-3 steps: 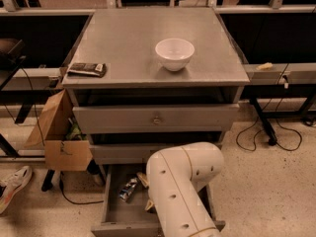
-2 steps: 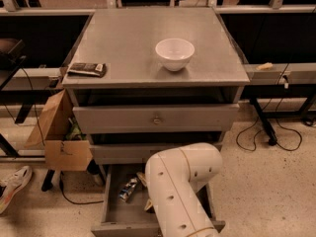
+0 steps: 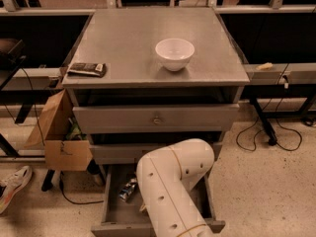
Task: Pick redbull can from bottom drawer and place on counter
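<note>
The redbull can [image 3: 127, 189] lies tilted at the left of the open bottom drawer [image 3: 112, 215], silver with blue patches. My white arm [image 3: 173, 186] bends down over the drawer and covers its middle and right side. The gripper is hidden behind that arm, somewhere low in the drawer just right of the can. The counter [image 3: 123, 38] is the grey top of the cabinet above.
A white bowl [image 3: 174, 53] stands on the counter right of centre, and a dark flat packet [image 3: 87, 69] lies at its left front edge. The two upper drawers are slightly open. A cardboard box [image 3: 59, 137] and a shoe [image 3: 12, 184] sit left; cables [image 3: 269, 132] trail right.
The arm's elbow has shifted a little to the left over the drawer. The can lies where it did.
</note>
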`<state>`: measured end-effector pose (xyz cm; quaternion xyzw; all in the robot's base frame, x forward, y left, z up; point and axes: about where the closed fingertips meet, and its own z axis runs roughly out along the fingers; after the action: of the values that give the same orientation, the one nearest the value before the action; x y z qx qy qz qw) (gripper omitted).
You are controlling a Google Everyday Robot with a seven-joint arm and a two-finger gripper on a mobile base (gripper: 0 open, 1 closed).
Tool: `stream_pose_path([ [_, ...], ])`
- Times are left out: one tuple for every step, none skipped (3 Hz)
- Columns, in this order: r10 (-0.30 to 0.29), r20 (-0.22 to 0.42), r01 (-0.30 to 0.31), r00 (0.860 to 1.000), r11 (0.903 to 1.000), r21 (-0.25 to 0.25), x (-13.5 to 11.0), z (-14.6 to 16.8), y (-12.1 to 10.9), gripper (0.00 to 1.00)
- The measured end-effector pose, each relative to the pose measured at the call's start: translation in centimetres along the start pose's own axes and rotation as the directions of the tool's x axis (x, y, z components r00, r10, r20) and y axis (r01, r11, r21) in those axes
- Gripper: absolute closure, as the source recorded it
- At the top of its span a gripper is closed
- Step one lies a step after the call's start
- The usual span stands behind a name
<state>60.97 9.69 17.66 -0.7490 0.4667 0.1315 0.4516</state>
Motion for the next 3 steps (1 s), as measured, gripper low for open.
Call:
stream_pose_path([
  [0.0,0.0,0.0,1.0,1.0,0.0,0.0,0.0,0.0,0.0],
  [0.032,0.01,-0.032,0.999,0.9989,0.035,-0.5,0.6,-0.5,0.0],
  [0.092,0.057,-0.095,0.994,0.9942,0.051,-1.0,1.4,-1.3,0.0],
])
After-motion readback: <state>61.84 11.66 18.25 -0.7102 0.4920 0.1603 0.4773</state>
